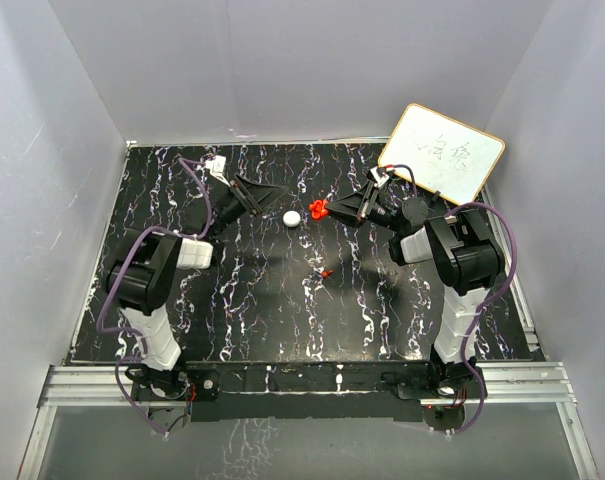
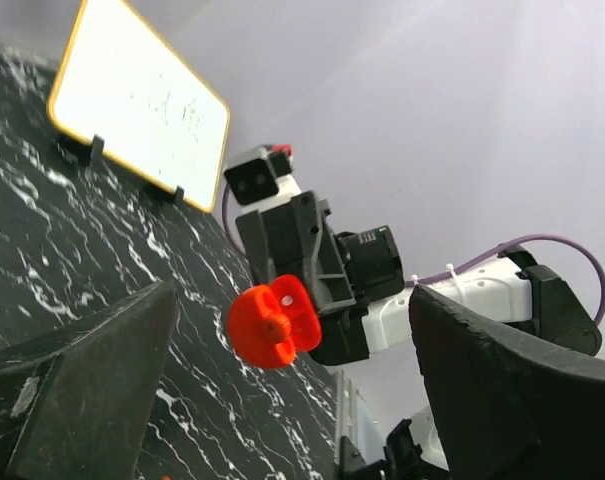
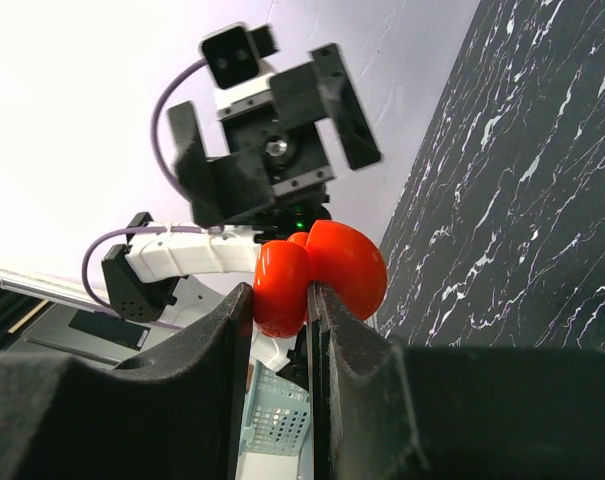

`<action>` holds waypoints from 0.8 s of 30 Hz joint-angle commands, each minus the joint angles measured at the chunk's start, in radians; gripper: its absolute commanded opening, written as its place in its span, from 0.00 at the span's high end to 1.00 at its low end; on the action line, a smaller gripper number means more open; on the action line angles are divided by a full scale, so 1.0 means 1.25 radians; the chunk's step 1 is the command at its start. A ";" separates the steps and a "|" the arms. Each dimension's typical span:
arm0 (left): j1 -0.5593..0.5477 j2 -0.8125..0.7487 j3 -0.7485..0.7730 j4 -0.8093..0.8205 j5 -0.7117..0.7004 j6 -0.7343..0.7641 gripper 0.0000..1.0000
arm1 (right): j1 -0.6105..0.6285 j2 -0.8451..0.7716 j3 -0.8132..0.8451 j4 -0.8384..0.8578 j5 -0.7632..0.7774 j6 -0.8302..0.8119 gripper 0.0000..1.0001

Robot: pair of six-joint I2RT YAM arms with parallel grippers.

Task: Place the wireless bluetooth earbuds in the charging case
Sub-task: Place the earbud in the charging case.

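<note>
The charging case (image 1: pixel 318 209) is a glossy red puck, hinged open in two halves and held above the table's far middle. My right gripper (image 1: pixel 330 211) is shut on it. In the right wrist view the fingers (image 3: pixel 222 350) pinch one half of the case (image 3: pixel 342 265). My left gripper (image 1: pixel 272 198) is open and empty, facing the case from the left with a gap between. In the left wrist view the case (image 2: pixel 272 322) hangs between my wide-open fingers (image 2: pixel 82 390); I cannot tell if a red nub at its centre is an earbud. One tiny red earbud (image 1: pixel 327 272) lies on the table's middle. The other is not visible.
A small white round object (image 1: pixel 292 218) lies on the black marbled table (image 1: pixel 232 310), just left of the case. A whiteboard with a yellow frame (image 1: pixel 442 152) leans at the back right. Grey walls close in three sides.
</note>
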 commanded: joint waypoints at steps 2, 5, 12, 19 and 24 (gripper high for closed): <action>0.008 -0.113 0.006 -0.039 0.010 0.066 0.01 | 0.003 -0.009 0.021 0.271 0.020 0.007 1.00; 0.003 -0.123 0.010 -0.064 0.026 0.052 0.01 | 0.004 -0.001 0.025 0.271 0.027 0.013 1.00; -0.032 -0.164 0.006 -0.132 0.058 0.065 0.01 | 0.003 0.011 0.038 0.271 0.035 0.019 1.00; -0.073 -0.193 -0.002 -0.167 0.074 0.076 0.01 | 0.002 0.020 0.044 0.271 0.037 0.021 1.00; -0.093 -0.213 -0.001 -0.210 0.083 0.095 0.01 | 0.002 0.022 0.047 0.271 0.037 0.023 1.00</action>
